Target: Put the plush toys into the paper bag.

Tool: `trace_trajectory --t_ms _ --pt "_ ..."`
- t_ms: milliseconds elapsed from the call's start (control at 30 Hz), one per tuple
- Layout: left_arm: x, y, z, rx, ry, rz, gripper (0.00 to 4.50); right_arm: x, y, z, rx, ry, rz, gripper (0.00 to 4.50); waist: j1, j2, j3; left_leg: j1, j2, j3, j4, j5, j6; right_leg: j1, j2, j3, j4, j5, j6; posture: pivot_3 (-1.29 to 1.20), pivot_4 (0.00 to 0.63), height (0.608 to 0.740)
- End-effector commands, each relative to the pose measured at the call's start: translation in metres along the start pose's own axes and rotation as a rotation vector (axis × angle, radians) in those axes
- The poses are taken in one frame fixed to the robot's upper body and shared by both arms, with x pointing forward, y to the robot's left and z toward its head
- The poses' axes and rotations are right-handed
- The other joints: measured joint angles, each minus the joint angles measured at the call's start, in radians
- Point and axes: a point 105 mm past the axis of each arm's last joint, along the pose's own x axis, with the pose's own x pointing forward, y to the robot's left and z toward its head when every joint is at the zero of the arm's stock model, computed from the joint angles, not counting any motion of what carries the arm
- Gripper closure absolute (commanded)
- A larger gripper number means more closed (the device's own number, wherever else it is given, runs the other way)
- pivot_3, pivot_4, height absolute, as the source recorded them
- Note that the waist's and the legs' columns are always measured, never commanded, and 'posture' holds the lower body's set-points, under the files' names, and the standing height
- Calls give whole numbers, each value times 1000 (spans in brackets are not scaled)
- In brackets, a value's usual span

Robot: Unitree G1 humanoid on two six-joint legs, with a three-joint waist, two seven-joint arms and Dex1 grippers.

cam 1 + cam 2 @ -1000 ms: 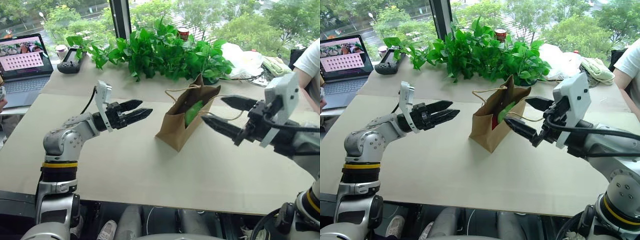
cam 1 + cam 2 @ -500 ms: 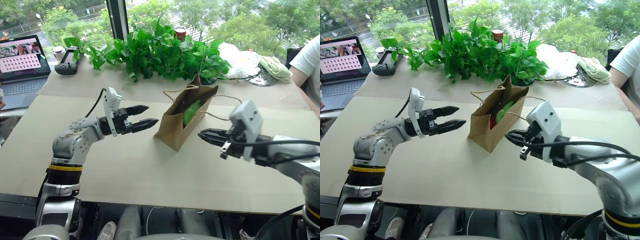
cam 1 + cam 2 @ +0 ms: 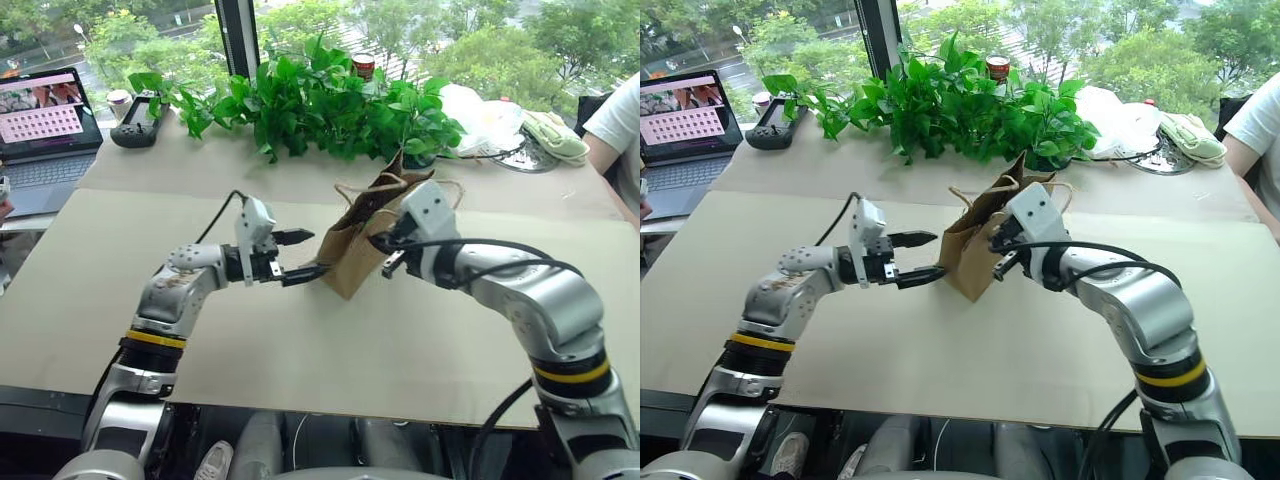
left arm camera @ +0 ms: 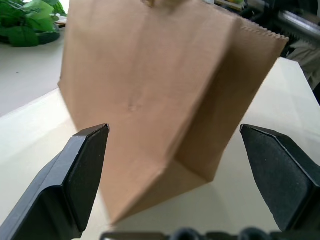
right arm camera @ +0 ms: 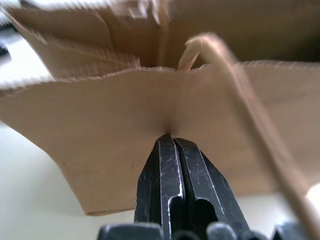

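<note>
On the beige counter point(image 3: 300, 370), the light, crushable brown kraft paper bag point(image 4: 150, 100) sits between the wide-open left gripper point(image 3: 300, 255); the closed right gripper point(image 5: 172, 145) presses its flimsy wall; best held by its base.

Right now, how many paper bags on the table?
1. The brown paper bag stands mid-table in front of the plants, between the left hand and the right hand. No other paper bag is visible.

One paper bag point(image 3: 352, 262) stood at table centre, with two grippers beside it: the left gripper point(image 3: 300, 255) at its 9 o'clock and the right gripper point(image 3: 378, 243) at its 3 o'clock. One laptop point(image 3: 42, 125), one red-lidded can point(image 3: 366, 66) and one white plastic bag point(image 3: 478, 122) were counted at the far edge.
</note>
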Motion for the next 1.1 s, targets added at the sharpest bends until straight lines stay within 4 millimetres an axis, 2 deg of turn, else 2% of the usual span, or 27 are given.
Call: trace_trajectory --t_ms 33,100,233,367,733,1000,1100 --pt "5 -9 8 77 -9 -45 0 5 -8 13 -9 -45 -52 4482 0 0 0 -1 0 0 0 0 0 -1 0 0 0 0 0 0 150 713" --pt "7 -10 5 86 -1 -36 0 9 -8 17 3 -57 -65 4482 -1 0 0 -1 0 0 0 0 0 -1 0 0 0 0 0 0 150 713" --pt "9 0 -2 97 18 34 0 14 -7 20 16 -73 -72 4482 -1 0 0 -1 0 0 0 0 0 -2 0 0 1 0 0 0 150 713" --pt "14 2 -1 92 0 58 0 15 -8 20 20 -74 -77 4482 -1 0 0 -1 0 0 0 0 0 -1 0 0 1 0 0 0 150 713" --pt "45 8 3 121 -39 188 0 18 -5 21 29 -81 -73 4482 -1 0 0 -1 0 0 0 0 0 -1 0 0 1 0 0 0 150 713" --pt "52 6 3 198 -28 288 0 20 -2 21 38 -85 -69 4482 -2 0 0 -1 0 0 0 0 0 -1 0 0 1 0 0 0 150 713" --pt "53 9 4 203 -33 322 739 20 -1 20 40 -84 -67 4500 -1 0 0 -1 0 0 0 0 0 -1 0 0 1 0 0 0 150 713"
